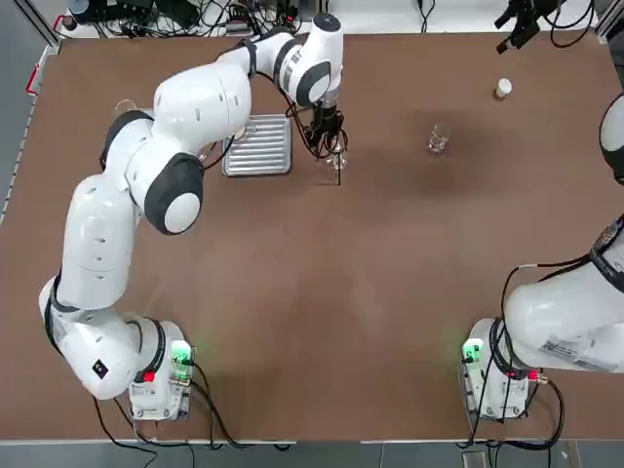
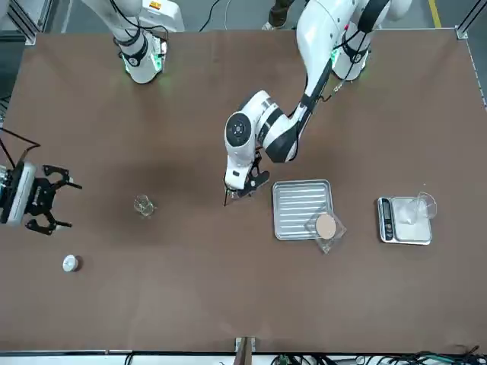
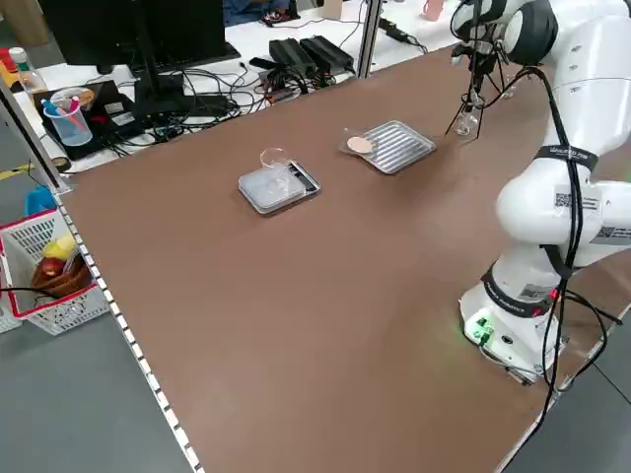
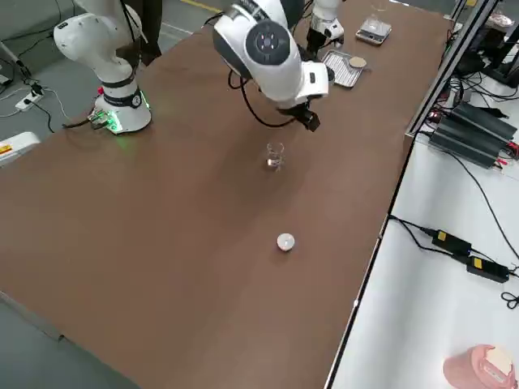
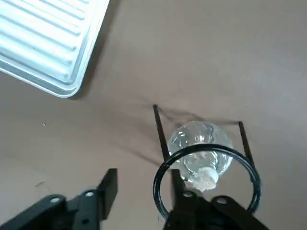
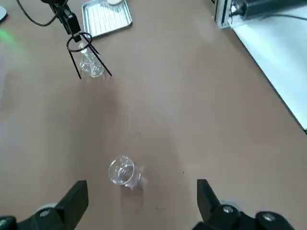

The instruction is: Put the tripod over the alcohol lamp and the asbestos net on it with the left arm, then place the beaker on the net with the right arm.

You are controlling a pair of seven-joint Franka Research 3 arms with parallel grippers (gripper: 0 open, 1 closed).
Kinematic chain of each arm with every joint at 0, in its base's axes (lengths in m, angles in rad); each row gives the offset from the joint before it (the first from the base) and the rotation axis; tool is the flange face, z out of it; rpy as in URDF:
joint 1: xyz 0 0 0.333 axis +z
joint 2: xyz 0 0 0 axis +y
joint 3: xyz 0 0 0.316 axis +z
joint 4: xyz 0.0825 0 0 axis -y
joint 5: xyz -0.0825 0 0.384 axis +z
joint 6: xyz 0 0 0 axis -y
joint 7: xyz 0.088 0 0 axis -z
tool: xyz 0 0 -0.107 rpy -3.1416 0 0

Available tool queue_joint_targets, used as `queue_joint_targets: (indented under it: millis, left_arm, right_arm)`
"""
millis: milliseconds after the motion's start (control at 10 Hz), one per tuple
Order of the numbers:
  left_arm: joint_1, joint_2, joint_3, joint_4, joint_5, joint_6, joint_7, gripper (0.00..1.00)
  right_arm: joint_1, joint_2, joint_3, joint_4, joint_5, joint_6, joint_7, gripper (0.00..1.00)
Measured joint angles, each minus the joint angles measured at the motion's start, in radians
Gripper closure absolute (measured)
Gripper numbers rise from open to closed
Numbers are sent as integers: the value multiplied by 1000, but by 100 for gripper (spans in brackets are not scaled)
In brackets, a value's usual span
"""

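Left pincer (image 5: 139, 206) spread, releasing tripod (image 5: 206, 165) over alcohol lamp (image 5: 201, 148). Next: fetch asbestos net (image 2: 326, 226). Right pincer (image 6: 141, 201) wide apart above beaker (image 6: 122, 171).

Beaker (image 6: 123, 171) approach clear; tripod (image 6: 85, 56) well apart.

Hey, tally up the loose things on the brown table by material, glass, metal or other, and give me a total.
Glass: 3, the alcohol lamp, beaker, scale vessel
Metal: 3, the tripod, asbestos net, ridged tray
Other: 2, the white cap, scale
Total: 8
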Motion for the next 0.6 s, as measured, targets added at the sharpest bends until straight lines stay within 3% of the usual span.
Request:
queue_joint_targets:
  millis: [100, 200, 400, 500, 600]
  left_arm:
    - [2, -3, 0, 7, 0, 0, 0, 28]
    - [2, -6, -1, 9, 0, -1, 0, 23]
    - [1, -14, -6, 11, 0, -1, 0, 23]
    - [2, -27, -4, 15, 0, -13, 0, 26]
    - [10, -50, 1, 19, 0, -42, 6, 27]
  right_arm:
    - [-14, 33, 17, 1, 49, 12, -66, 0]
    - [-61, 68, 76, 2, 72, 24, -110, 0]
    - [-217, 133, 245, 2, 77, 26, -178, 0]
    - [-277, 166, 295, 2, 78, 12, -236, 0]
    - [-311, 195, 318, -3, 87, -10, -281, 0]
